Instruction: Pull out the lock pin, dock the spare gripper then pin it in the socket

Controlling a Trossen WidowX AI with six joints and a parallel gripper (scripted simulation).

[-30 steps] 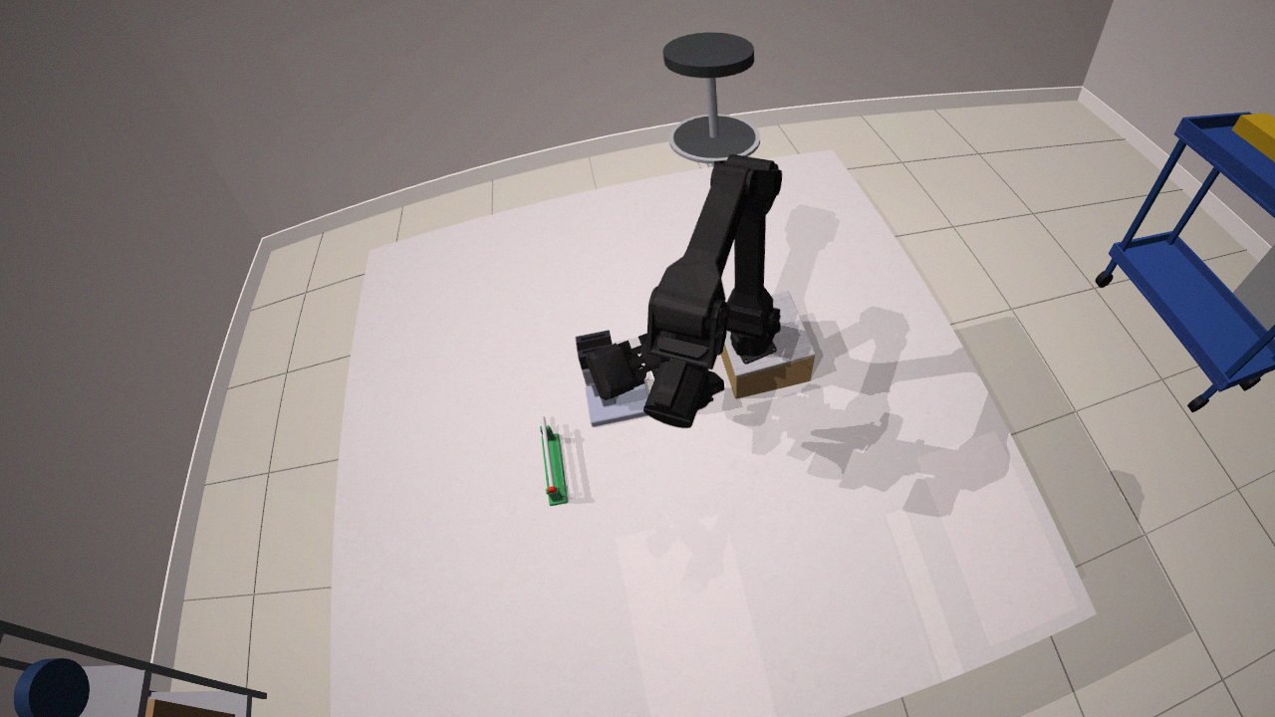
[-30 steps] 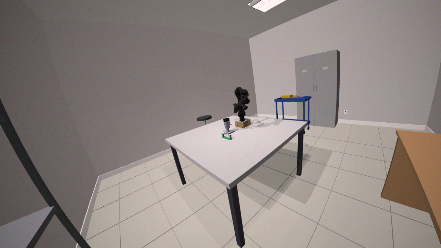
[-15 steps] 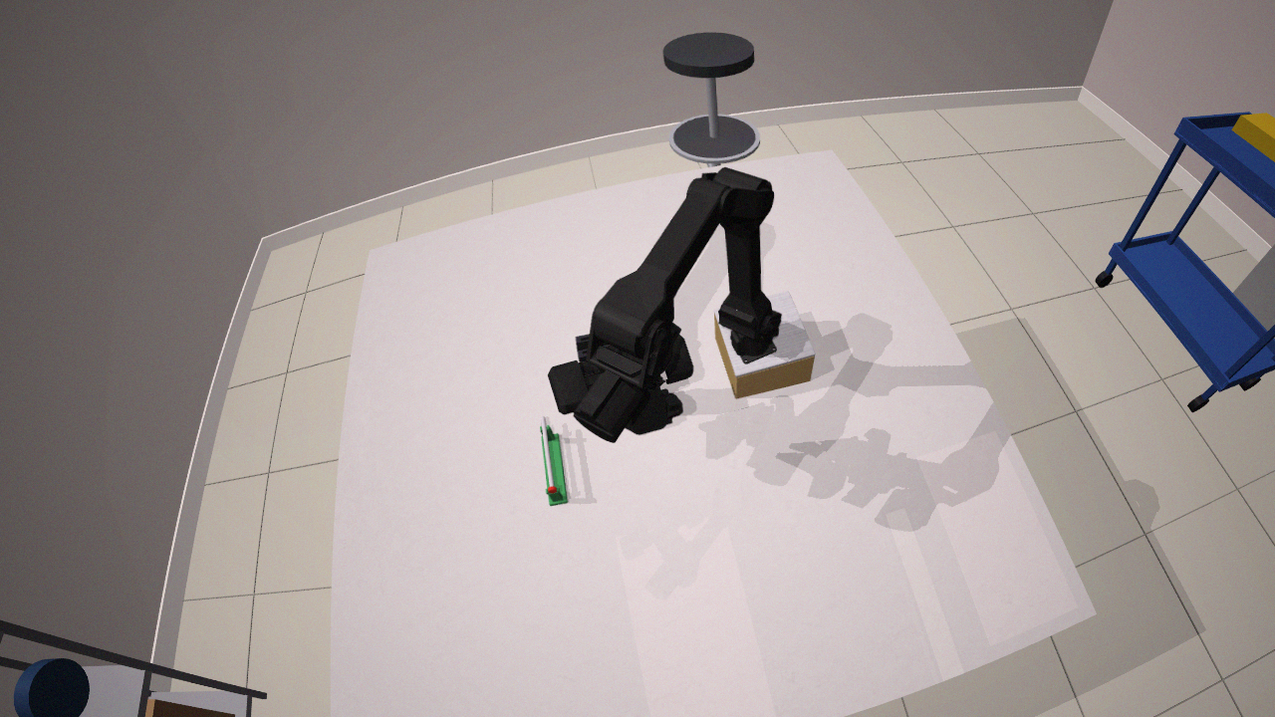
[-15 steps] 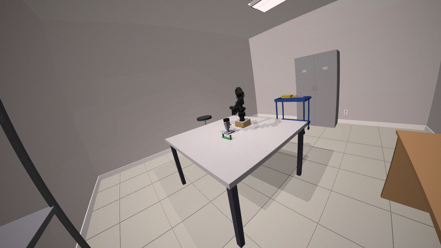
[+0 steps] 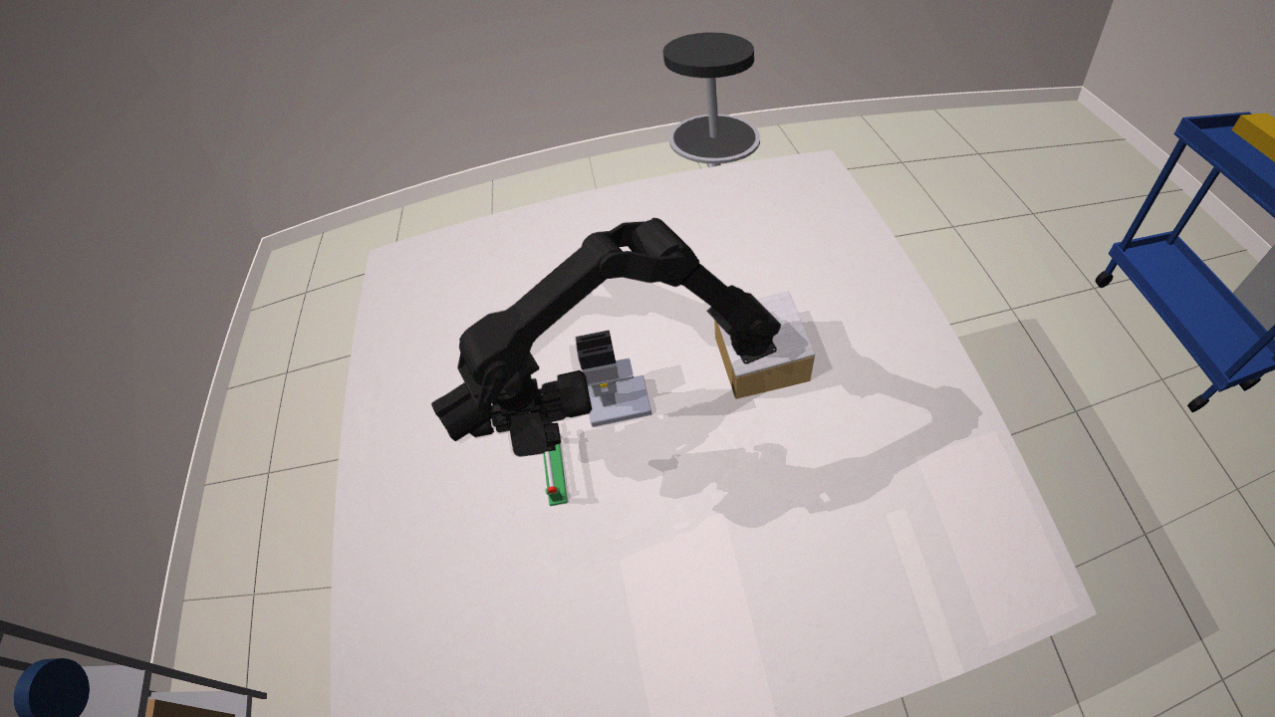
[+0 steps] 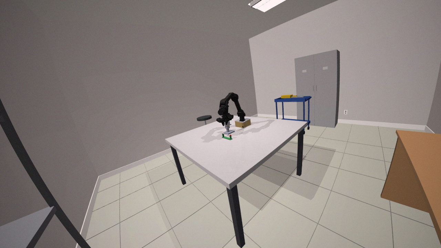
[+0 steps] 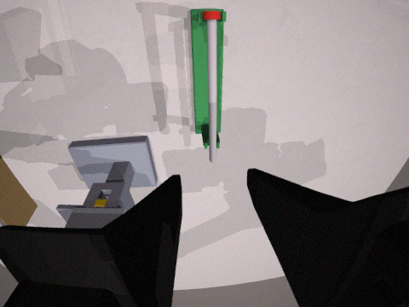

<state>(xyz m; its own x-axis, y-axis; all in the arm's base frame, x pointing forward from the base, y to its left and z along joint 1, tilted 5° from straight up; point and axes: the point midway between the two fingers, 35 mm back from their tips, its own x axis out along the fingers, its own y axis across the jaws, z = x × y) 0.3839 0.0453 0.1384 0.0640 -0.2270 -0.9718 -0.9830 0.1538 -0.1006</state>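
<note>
The lock pin (image 7: 211, 80) (image 5: 550, 469), a grey rod with a red head (image 7: 211, 15), lies along a narrow green rack (image 7: 199, 74) (image 5: 556, 477) (image 6: 227, 137) on the table. My gripper (image 7: 214, 180) (image 5: 537, 441) (image 6: 227, 125) hangs just over the rack's near end. Its fingers are partly apart with nothing between them, and the pin's bare tip points at the gap. The grey mount (image 7: 116, 159) (image 5: 624, 405) stands to the left, its socket (image 7: 102, 201) marked with a yellow spot. The black spare gripper (image 5: 595, 350) sits at the mount; my left finger hides it in the wrist view.
The arm's base stands on a brown box (image 5: 775, 374) (image 6: 242, 124) behind the mount. A stool (image 5: 708, 58) (image 6: 204, 117) and a blue cart (image 5: 1185, 294) (image 6: 292, 99) stand on the floor off the table. A grey cabinet (image 6: 316, 88) is at the far wall.
</note>
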